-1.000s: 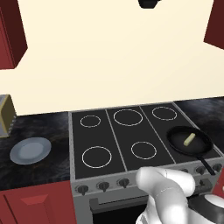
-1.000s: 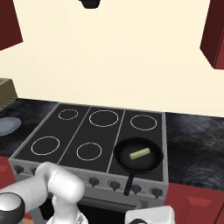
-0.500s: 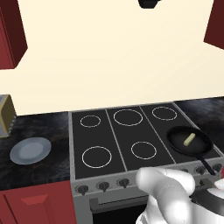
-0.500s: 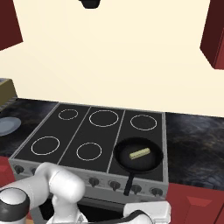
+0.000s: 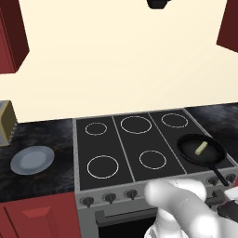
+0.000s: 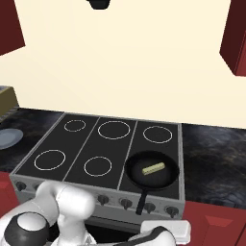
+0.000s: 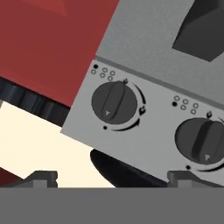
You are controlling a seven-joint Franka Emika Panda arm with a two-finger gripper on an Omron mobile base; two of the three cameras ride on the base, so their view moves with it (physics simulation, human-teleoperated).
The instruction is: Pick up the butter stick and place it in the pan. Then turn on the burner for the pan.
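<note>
Butter lies flat in the pan on the stove's front right burner; also seen from the left in the pan. Its long axis runs across the pan, roughly left-right in the right base view, right end tipped slightly toward the back wall; in the left base view it slants toward back right. Pan handle points straight forward over the front edge, between two knobs. Tool faces the stove's control panel at a roll; fingertips sit wide apart at the frame's bottom, nothing between them, so spread. Knob just beyond the tips, a second knob beside it. Grey-blue plate on the dark counter left of the stove.
</note>
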